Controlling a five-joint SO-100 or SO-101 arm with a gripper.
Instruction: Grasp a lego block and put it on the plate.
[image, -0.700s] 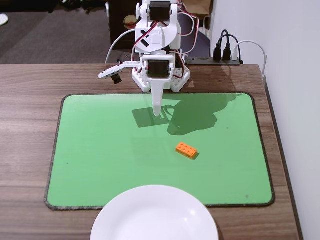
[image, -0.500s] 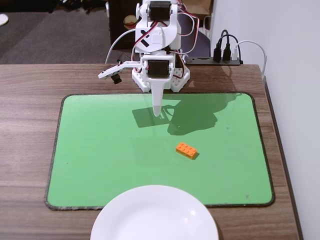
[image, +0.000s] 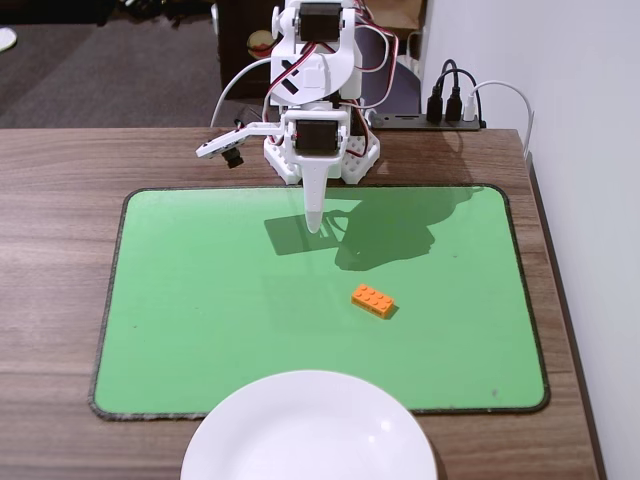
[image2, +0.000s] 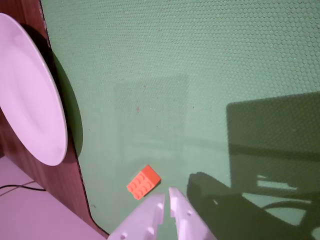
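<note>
1. While the pincer (image: 314, 226) hangs tip-down over the far half of the green mat (image: 200, 300), near the arm's base, nothing is in its grip — the wrist view shows the two white fingers (image2: 150, 216) nearly together, only a narrow slit between them.
2. Lego block (image: 372, 299): orange, studs up, flat on the mat right of centre, between the pincer and the plate, well apart from both. It lies skewed to the mat's edges. In the wrist view it sits just beside the fingertips, to their left (image2: 143, 182).
3. Plate (image: 309, 430): white, empty, at the near edge of the tabletop, overlapping the mat's near border and partly cut off by the frame.
4. Step in hand, as I judge it: the approach — the block is not yet grasped and the plate holds nothing.
5. Next move calls for: spreading the fingers, swinging out toward the near-right part of the mat, turning the wrist to match the block's skew, then lowering so the fingers straddle its short sides.
6. Risk: a narrow pincer coming down may nudge the block aside.
</note>
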